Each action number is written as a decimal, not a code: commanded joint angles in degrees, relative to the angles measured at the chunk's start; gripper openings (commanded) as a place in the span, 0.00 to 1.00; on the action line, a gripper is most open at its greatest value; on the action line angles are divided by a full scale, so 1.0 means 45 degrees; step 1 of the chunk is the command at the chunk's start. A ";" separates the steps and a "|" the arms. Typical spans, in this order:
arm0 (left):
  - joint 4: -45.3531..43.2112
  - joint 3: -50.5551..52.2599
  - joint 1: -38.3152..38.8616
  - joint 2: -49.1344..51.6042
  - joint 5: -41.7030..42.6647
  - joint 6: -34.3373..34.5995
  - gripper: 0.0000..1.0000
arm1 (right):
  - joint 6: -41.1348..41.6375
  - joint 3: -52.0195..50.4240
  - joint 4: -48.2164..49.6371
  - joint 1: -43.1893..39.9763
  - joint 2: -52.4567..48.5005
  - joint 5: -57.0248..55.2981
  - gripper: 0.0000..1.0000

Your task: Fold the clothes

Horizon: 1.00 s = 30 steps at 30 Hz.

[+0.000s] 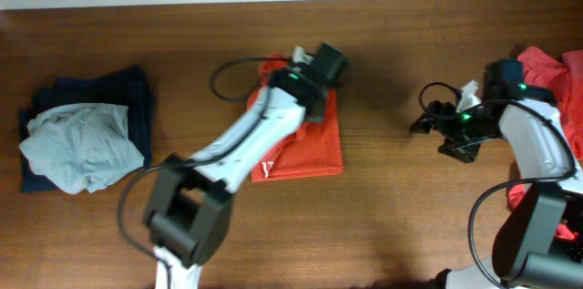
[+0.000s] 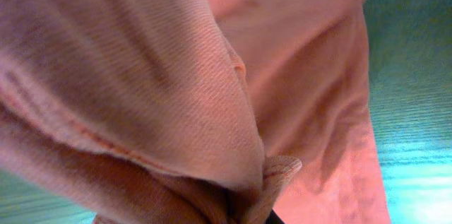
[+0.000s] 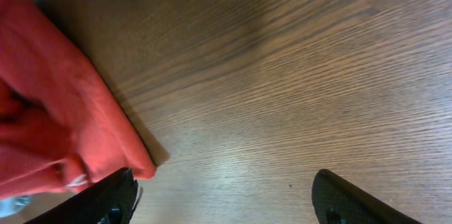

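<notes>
Overhead view: wooden table (image 1: 392, 216) with an orange shirt (image 1: 314, 152) lying roughly in the middle, already folded into a rough rectangle, with a bit of white print showing at its near-left corner.
Left gripper (image 1: 321, 68): moving well above the shirt's far part, with its arm stretched across the shirt's left side.
Left gripper state: pinched closed on a bunch of the shirt. The left wrist view is basically all orange cloth (image 2: 176, 90), gathered into a fold at the bottom of the frame.
Right gripper (image 1: 439, 137): off to the right of the shirt, apart from it, over bare wood and pointing toward it.
Right gripper state: spread wide with nothing in it. The right wrist view shows both fingers (image 3: 106, 199) with only wood grain between them.
Red cloth (image 3: 56, 118): rumpled, right beside one finger in the right wrist view. Can't tell which garment it is.
Red pile (image 1: 551, 70): more red clothes bunched far right of the shirt, at the table's edge.
Grey garment (image 1: 77, 143): crumpled, well left of the shirt, on top of the navy one.
Navy garment (image 1: 137, 98): under the grey one, sticking out around it.
Cable (image 1: 228, 75): black loop just left of the shirt's far corner.
</notes>
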<state>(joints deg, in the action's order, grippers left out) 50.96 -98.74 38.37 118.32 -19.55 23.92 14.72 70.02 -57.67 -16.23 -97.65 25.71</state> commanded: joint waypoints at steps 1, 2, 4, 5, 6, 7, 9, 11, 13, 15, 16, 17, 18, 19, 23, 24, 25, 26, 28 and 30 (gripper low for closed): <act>-0.0253 -0.0165 0.0636 0.1559 -0.0903 0.0534 0.30 | -0.0277 0.0253 -0.0053 -0.0355 0.0311 0.1205 0.84; -0.0277 -0.0165 0.0748 0.1778 -0.0903 0.0534 0.42 | -0.0277 0.0253 -0.0078 -0.0350 0.0311 0.1214 0.84; -0.0257 -0.0219 0.1025 0.2030 -0.1015 0.0447 0.66 | -0.0544 0.0253 -0.0097 -0.0282 0.0311 0.1239 0.84; -0.0141 -0.0379 0.1083 0.2006 -0.1171 0.0379 0.69 | -0.0549 0.0253 -0.0097 -0.0277 0.0311 0.1239 0.84; 0.0151 -0.0685 0.1137 0.1977 -0.1355 0.0374 0.75 | -0.0549 0.0253 -0.0097 -0.0277 0.0311 0.1234 0.84; 0.0568 -0.1112 0.1175 0.1977 -0.1496 0.0374 0.78 | -0.0549 0.0253 -0.0092 -0.0277 0.0311 0.1234 0.84; 0.2045 -0.2905 0.1214 0.1977 -0.1569 0.0185 0.82 | -0.0554 0.0253 -0.0087 -0.0282 0.0311 0.1161 0.84; 0.2973 -0.4201 0.1214 0.1977 -0.1477 0.0180 0.85 | -0.0554 0.0253 -0.0087 -0.0282 0.0311 0.1122 0.84; 0.3793 -0.5411 0.1214 0.1977 -0.1365 0.0087 0.87 | -0.0554 0.0253 -0.0083 -0.0282 0.0311 0.1039 0.84; 0.4503 -0.6494 0.1209 0.1977 -0.1379 -0.0170 0.92 | -0.0563 0.0253 -0.0092 -0.0282 0.0311 0.0787 0.84; 0.4857 -0.7043 0.1195 0.1977 -0.1379 -0.0355 0.93 | -0.0699 0.0253 -0.0092 -0.0277 0.0311 0.0753 0.84; 0.5221 -0.7524 0.1180 0.1977 -0.1389 -0.0384 0.94 | -0.0889 0.0253 -0.0092 -0.0277 0.0311 0.0748 0.84; 0.5610 -0.7980 0.1112 0.1977 -0.1423 -0.0384 0.94 | -0.0889 0.0253 -0.0097 -0.0277 0.0311 0.0699 0.84; 0.5965 -0.8315 0.1010 0.1977 -0.1428 -0.0384 0.94 | -0.0889 0.0253 -0.0092 -0.0277 0.0311 0.0699 0.84; 0.7616 -0.8704 -0.0073 0.1987 -0.1001 -0.0374 0.95 | -0.1015 0.0253 -0.0097 -0.0277 0.0311 0.0685 0.84; 0.8000 -0.8641 -0.0476 0.2016 -0.0520 -0.0379 0.94 | -0.1258 0.0253 -0.0092 -0.0238 0.0311 0.0719 0.84; 0.8301 -0.8558 -0.0869 0.2021 0.0102 -0.0384 0.84 | -0.1423 0.0253 -0.0102 -0.0185 0.0311 0.0714 0.84; 0.8427 -0.8446 -0.1151 0.2021 0.0627 -0.0403 0.77 | -0.1418 0.0253 -0.0097 -0.0141 0.0311 0.0709 0.84; 0.8383 -0.7956 -0.1938 0.2040 0.2720 -0.1647 0.52 | -0.1413 0.0253 0.0015 -0.0126 0.0311 0.0709 0.84; 0.8140 -0.7465 -0.2293 0.2064 0.3614 -0.2346 0.29 | -0.1404 0.0253 0.0160 -0.0165 0.0311 0.0704 0.84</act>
<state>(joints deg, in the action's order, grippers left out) 88.40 -135.94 31.70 127.92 -15.57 19.99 9.87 70.06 -57.71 -17.26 -97.65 29.43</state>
